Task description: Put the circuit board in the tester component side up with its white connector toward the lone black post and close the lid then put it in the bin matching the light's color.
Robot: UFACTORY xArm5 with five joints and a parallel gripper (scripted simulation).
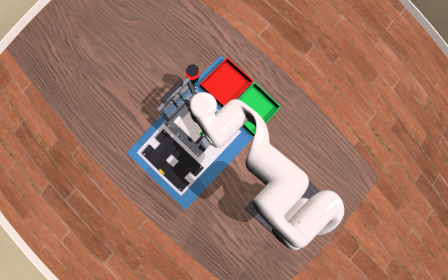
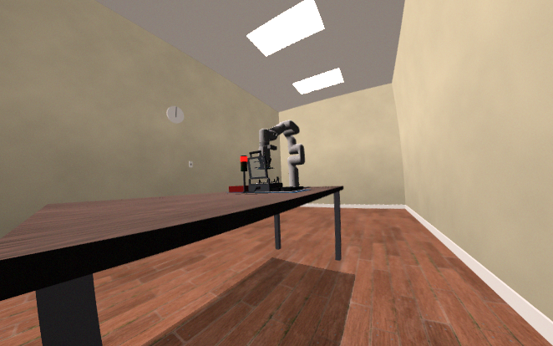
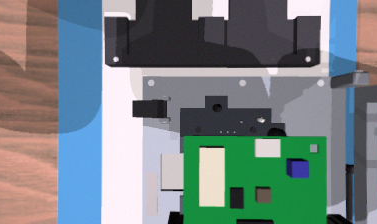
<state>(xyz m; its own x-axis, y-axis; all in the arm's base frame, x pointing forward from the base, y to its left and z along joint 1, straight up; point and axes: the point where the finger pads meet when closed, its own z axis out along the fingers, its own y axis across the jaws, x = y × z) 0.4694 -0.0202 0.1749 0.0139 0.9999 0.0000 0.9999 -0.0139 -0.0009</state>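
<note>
Right between the gripper's (image 2: 265,165) (image 3: 258,220) fingers, clamped by its side edges, sits the green board (image 1: 201,133) (image 3: 254,170) above the tester (image 1: 191,144) (image 2: 258,188) (image 3: 299,100); probably light, stiff, crackable, so keep grip on bare edges, modest squeeze, off the parts.

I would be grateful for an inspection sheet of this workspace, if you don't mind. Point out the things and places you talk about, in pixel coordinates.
Surface: brown wood-grain table (image 1: 114,52) (image 2: 140,215) (image 3: 19,200), blue mat (image 1: 185,201) (image 3: 79,200) on it.
Job's things: circuit board (image 1: 202,133) (image 3: 254,175) over the tester (image 1: 197,153) (image 2: 259,188) (image 3: 194,90), component side up; lid (image 1: 171,90) (image 2: 249,167) (image 3: 360,125) open; red bin (image 1: 225,82) (image 2: 236,189) and green bin (image 1: 258,104) side by side, no board in their visible parts; signal light (image 1: 192,72) (image 2: 243,160) shows a red section.
Clutter: nothing seen.
Gripper (image 2: 264,165) (image 3: 257,220): closed on the board.
Cables: nothing seen.
Surroundings: beige walls, wall clock (image 2: 175,114), ceiling lights (image 2: 286,27).
</note>
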